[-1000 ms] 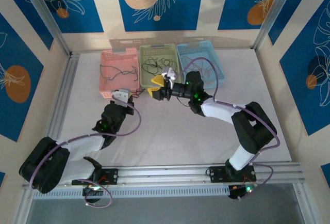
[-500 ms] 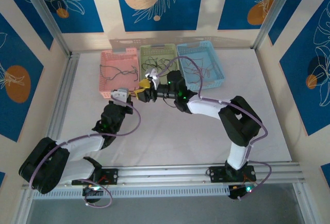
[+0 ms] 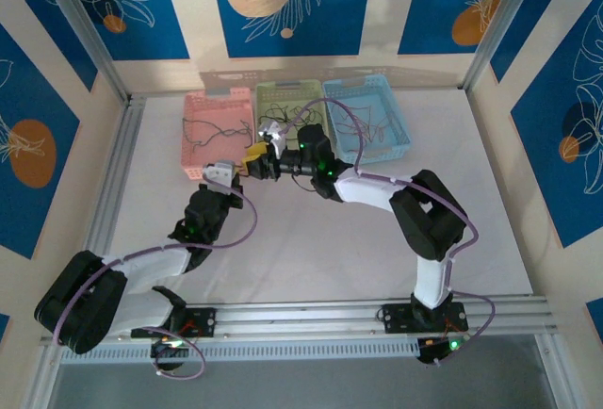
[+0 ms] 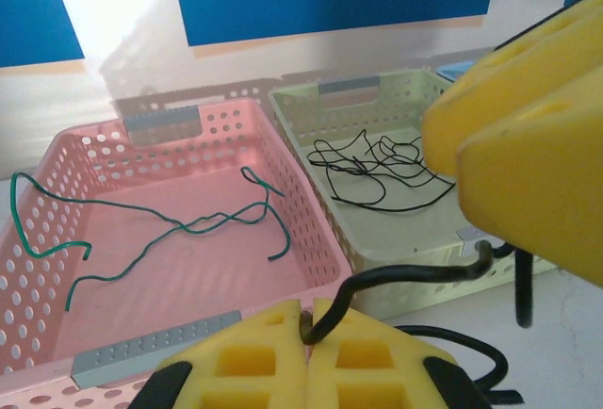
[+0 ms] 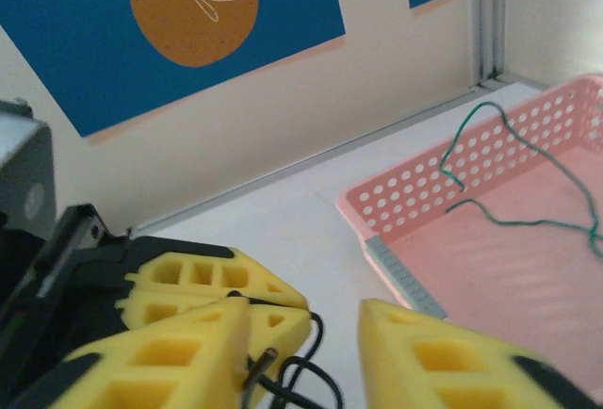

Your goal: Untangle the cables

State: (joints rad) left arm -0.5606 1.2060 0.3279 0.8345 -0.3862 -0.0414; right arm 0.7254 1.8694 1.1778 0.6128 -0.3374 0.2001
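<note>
Black cable (image 4: 415, 272), thin and bent, is held up in the air just in front of the baskets, between the two grippers. One end of it runs into the seam of the left gripper (image 4: 307, 362), whose yellow foam fingers are pressed flat together and clamp that end. From there the wire arcs up and across toward the right gripper (image 5: 311, 352), and more of it hangs in loose loops in the air by the grippers. In the right wrist view that gripper's two fingers stand parted with a clear gap. A short stub of the black cable pokes up in the gap close to one finger, and it is not pinched from both sides. The two grippers are tip to tip, nearly touching, at the near corner where the pink basket (image 4: 311, 211) and the green basket (image 4: 405, 84) meet. A green cable (image 4: 203, 223) sprawls in long bends across the floor of the pink basket, with one end hooked up over its side wall. A loose tangle of black cables (image 4: 377, 171) rests on the floor of the green basket. The blue basket (image 3: 382, 155) stands just beside the green one, on its right, and all three sit in a row at the far side of the table.
</note>
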